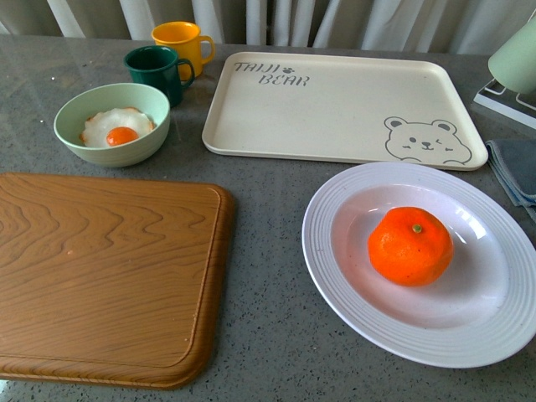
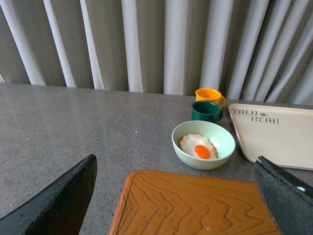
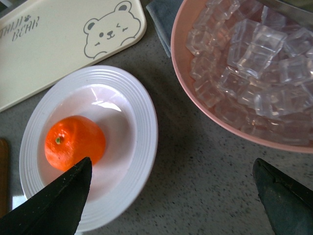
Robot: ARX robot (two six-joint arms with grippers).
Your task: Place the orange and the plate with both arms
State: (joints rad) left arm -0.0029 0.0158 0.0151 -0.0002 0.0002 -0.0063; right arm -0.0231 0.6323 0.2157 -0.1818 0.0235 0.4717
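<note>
The orange [image 1: 410, 245] lies in the hollow of the white ribbed plate [image 1: 335, 276] at the front right of the table. Both also show in the right wrist view: the orange [image 3: 74, 142] sits in the plate [image 3: 142, 127]. My right gripper [image 3: 171, 196] is open and empty, held above the bare table just beside the plate's rim, with one finger [image 3: 54, 205] over the plate's edge. My left gripper [image 2: 181, 200] is open and empty, above the wooden cutting board [image 2: 195, 205]. Neither arm shows in the front view.
A wooden cutting board [image 1: 100, 268] fills the front left. A pale green bowl with a fried egg [image 1: 113, 123], a dark green mug [image 1: 159, 71], a yellow mug [image 1: 180, 42] and a cream bear tray [image 1: 335, 105] stand behind. A pink bowl of ice cubes [image 3: 244, 63] and a grey cloth [image 1: 512, 167] lie right of the plate.
</note>
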